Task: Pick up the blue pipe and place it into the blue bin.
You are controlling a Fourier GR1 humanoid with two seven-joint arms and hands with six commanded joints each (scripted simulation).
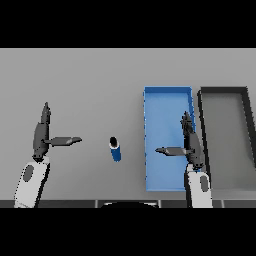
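Both sets of fingers were straight, thumbs splayed wide, holding nothing. Our right hand [190,145] hung over the blue bin [165,107]; our left hand [42,137] sat well left of it. The blue pipe [115,149] stood upright just left of the bin, apart from both hands. Risk noted: a sideways approach could topple it. It looked short, cylindrical, dark-topped.

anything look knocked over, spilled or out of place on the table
Nothing stands out. The blue pipe stands on the table left of the blue bin, which sits square beside the dark bin. The left hand and right hand are open, touching nothing.
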